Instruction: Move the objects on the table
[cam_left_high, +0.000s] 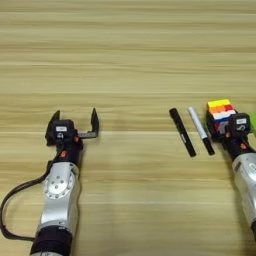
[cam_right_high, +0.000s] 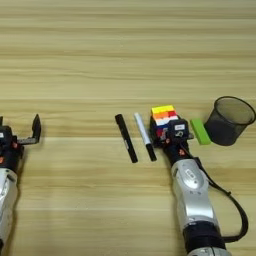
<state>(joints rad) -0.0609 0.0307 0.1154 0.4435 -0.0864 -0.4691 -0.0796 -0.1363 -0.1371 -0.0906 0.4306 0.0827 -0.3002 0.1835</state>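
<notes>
The multicoloured puzzle cube (cam_right_high: 164, 114) sits at the tip of my right gripper (cam_right_high: 166, 126), whose black fingers hug the cube's sides, so it is shut on it. Just left of the cube lie the slim white pen with a black cap (cam_right_high: 143, 131) and the all-black marker (cam_right_high: 126, 138), side by side and slanted on the light-wood table (cam_left_high: 128, 60). My left gripper (cam_left_high: 74, 122) rests far to the left, open, with nothing between its fingers.
A small green block (cam_right_high: 200, 131) lies right of the cube, close to my right wrist. A black mesh cup (cam_right_high: 229, 120) stands upright beyond it at the right. A black cable (cam_left_high: 12, 210) loops beside my left arm.
</notes>
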